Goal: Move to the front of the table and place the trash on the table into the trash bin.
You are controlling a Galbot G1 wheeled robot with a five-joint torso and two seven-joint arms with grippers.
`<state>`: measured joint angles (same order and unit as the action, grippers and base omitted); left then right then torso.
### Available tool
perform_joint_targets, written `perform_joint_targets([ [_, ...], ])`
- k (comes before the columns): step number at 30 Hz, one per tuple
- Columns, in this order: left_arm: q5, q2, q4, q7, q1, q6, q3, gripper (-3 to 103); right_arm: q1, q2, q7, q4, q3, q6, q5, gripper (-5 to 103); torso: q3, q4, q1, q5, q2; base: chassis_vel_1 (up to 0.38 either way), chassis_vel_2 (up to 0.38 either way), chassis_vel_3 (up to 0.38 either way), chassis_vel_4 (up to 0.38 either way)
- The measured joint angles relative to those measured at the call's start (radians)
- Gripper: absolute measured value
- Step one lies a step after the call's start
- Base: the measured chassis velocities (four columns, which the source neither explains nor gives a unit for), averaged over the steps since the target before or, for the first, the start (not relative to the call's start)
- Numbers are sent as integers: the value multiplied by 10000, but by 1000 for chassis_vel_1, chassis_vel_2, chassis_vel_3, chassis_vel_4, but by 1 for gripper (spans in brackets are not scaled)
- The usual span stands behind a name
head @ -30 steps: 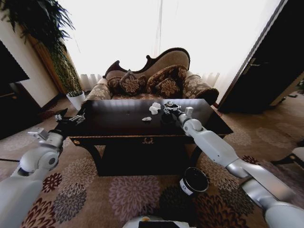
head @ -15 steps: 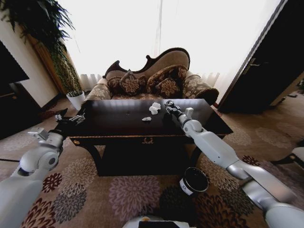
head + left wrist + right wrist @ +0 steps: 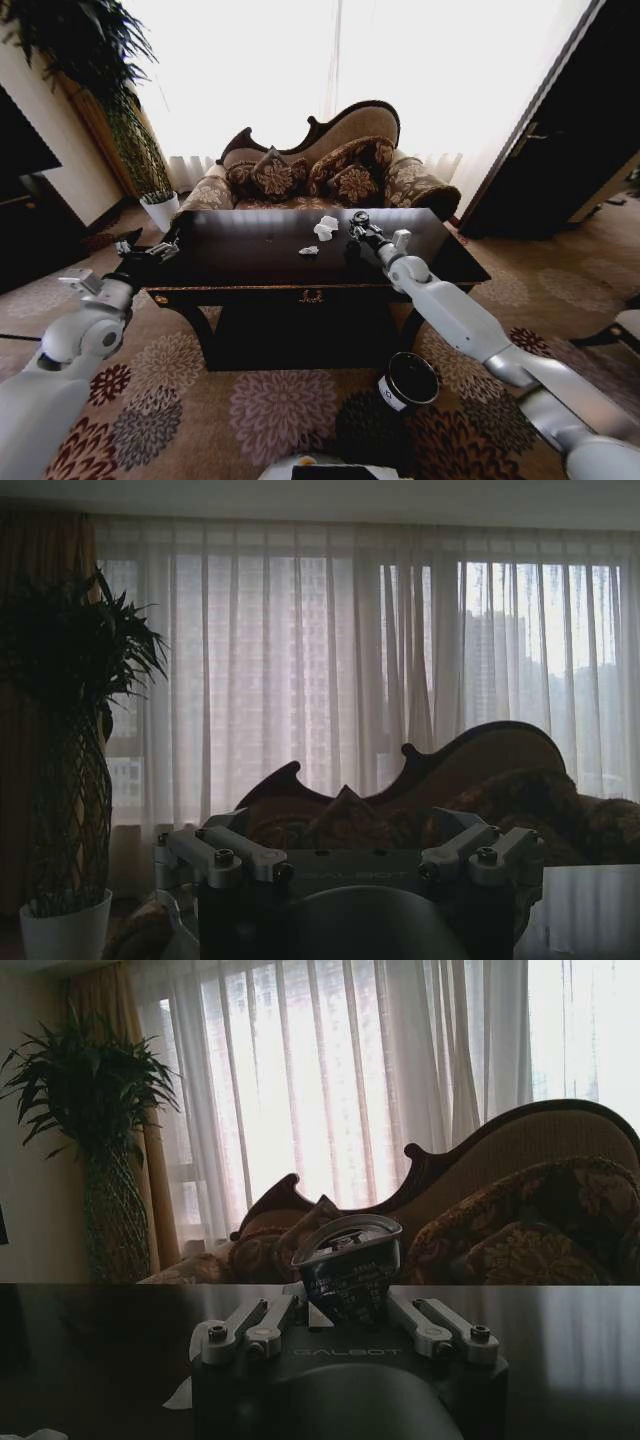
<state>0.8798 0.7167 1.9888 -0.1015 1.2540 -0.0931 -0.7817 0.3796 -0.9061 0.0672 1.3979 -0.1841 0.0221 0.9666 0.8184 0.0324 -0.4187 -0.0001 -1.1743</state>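
Observation:
My right gripper (image 3: 358, 226) hovers over the right part of the dark glossy table (image 3: 250, 262), shut on a dark crushed can-like piece of trash (image 3: 347, 1258). The can stands between its fingers (image 3: 268, 1317) in the right wrist view. A white crumpled paper wad (image 3: 326, 227) lies just left of that gripper. A small grey scrap (image 3: 309, 250) lies nearer the front. The black trash bin (image 3: 408, 381) with a white label stands on the carpet by the table's front right leg. My left gripper (image 3: 140, 250) waits at the table's left end.
A patterned sofa (image 3: 320, 165) stands behind the table. A tall plant (image 3: 100, 80) and a white pot (image 3: 160, 208) stand at the back left. A dark door (image 3: 560, 140) is on the right. Patterned carpet (image 3: 270, 410) lies open in front.
My right gripper has shifted slightly to the right above the table with the can in it. The left arm has stayed put.

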Motion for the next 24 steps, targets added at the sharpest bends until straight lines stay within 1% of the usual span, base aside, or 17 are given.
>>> perform_joint_targets([
  [3, 0, 0, -1, -5, 0, 0, 0, 100, 739, 313, 173, 691, 553, 145, 29, 25, 1, 1, 0, 5, 1, 0, 0, 0, 0],
  [4, 0, 0, -1, -5, 0, 0, 0, 100, 739, 313, 173, 691, 553, 145, 29, 25, 1, 1, 0, 5, 1, 0, 0, 0, 0],
  [6, 0, 0, 0, 0, 0, 0, 1, 100, 1489, 641, 362, 1551, 1272, 276, 20, 25, 0, 3, 0, 2, 0, 0, 0, 0, 0],
  [7, 0, 0, 0, 0, 0, 0, 1, 100, 1489, 641, 362, 1551, 1272, 276, 20, 25, 0, 3, 0, 2, 0, 0, 0, 0, 0],
  [8, 0, 0, 0, 0, 0, 0, 0, 100, 1738, 749, 386, 1836, 1524, 297, -22, 25, 1, 3, 0, 6, 0, 0, 0, 0, 0],
  [11, 0, 0, 0, -3, 0, 0, 0, 100, 2772, 1218, 486, 2919, 2578, 353, -143, 25, -1, 1, 1, 0, 0, 0, 0, 0, 0],
  [12, 0, 0, 0, -3, 0, 0, 0, 100, 2772, 1218, 486, 2919, 2578, 353, -143, 25, -1, 1, 1, 0, 0, 0, 0, 0, 0],
  [13, 0, 0, -1, -2, 0, 0, 0, 100, 3112, 1341, 523, 3227, 2918, 379, -149, 25, 0, 2, 1, 5, 0, 0, 0, 0, 0],
  [14, 0, 0, 2, 7, 0, 1, 0, 100, 3542, 1447, 544, 3526, 3317, 388, -152, 25, -1, -2, 0, 0, -1, 0, 0, 0, 0],
  [15, 0, 0, -1, -4, 0, 0, 0, 100, 4382, 1590, 582, 3983, 4043, 420, -149, 25, -1, 1, 1, -1, -1, 0, 0, 0, 0],
  [17, 0, 0, -1, -5, 0, 0, 0, 100, 5288, 1699, 594, 4418, 4859, 441, -143, 25, 0, 4, 0, 8, 0, 0, 0, 0, 0],
  [18, 0, 0, -1, -5, 0, 0, 0, 100, 5288, 1699, 594, 4418, 4859, 441, -143, 25, 0, 4, 0, 8, 0, 0, 0, 0, 0],
  [19, 0, 0, 0, 7, 0, 0, 0, 100, 5567, 1729, 595, 4545, 5154, 440, -143, 25, 0, 4, 1, 7, 0, 0, 0, 0, 0],
  [20, 0, 0, 0, 1, 0, 0, 0, 100, 6288, 1771, 599, 4863, 5866, 438, -154, 25, -1, 6, 1, -3, -1, 0, 0, 0, 0],
  [21, 0, 0, 0, 3, 0, 0, 0, 100, 6680, 1764, 594, 5034, 6228, 433, -187, 25, -1, 5, 1, 3, -1, 0, 0, 0, 0],
  [22, 0, 0, 0, 3, 0, 0, 0, 100, 6680, 1764, 594, 5034, 6228, 433, -187, 25, -1, 5, 1, 3, -1, 0, 0, 0, 0],
  [24, 0, 0, 0, -2, 0, 0, 0, 100, 7298, 1672, 583, 5331, 6847, 403, -290, 25, -1, 3, 1, 4, -1, 0, 0, 0, 0],
])
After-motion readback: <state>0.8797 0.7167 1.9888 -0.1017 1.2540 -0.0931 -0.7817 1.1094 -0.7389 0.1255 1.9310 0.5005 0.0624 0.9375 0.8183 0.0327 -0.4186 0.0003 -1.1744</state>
